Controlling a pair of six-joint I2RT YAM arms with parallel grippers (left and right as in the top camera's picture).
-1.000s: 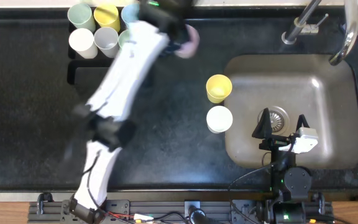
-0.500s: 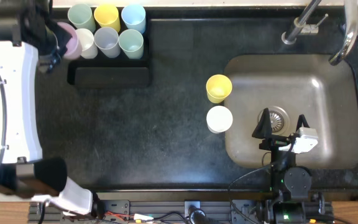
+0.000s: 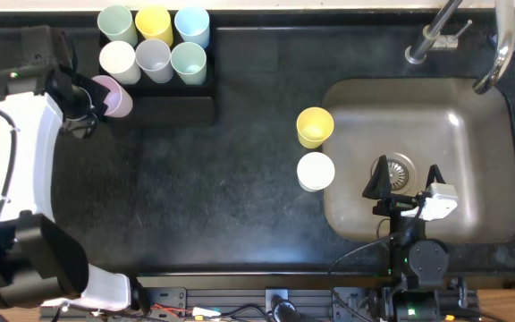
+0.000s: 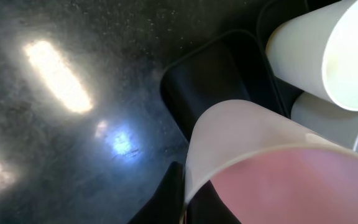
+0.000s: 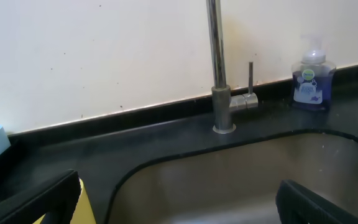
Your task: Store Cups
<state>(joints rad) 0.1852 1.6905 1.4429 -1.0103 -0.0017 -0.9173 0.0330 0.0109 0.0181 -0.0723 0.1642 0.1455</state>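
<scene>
My left gripper (image 3: pixel 90 97) is shut on a pale pink cup (image 3: pixel 112 95), tilted at the left end of the black cup rack (image 3: pixel 173 111). In the left wrist view the pink cup (image 4: pixel 272 177) hangs over an empty black slot (image 4: pixel 213 84), next to a white cup (image 4: pixel 328 53). The rack holds several upright cups, among them a green cup (image 3: pixel 116 21), a yellow cup (image 3: pixel 154 21) and a blue cup (image 3: pixel 192 21). A loose yellow cup (image 3: pixel 315 126) and a loose white cup (image 3: pixel 316 171) stand on the counter beside the sink. My right gripper (image 3: pixel 406 177) is open above the sink basin.
The steel sink (image 3: pixel 472 116) takes up the right side, with a faucet (image 5: pixel 216 68) and a soap bottle (image 5: pixel 312 78) behind it. Dark countertop (image 3: pixel 222 206) stretches between the rack and the sink.
My left arm swung from the rack's right rear to the far left with the pink cup, then brought the cup down toward the rack's front left slot. The right arm stayed still.
</scene>
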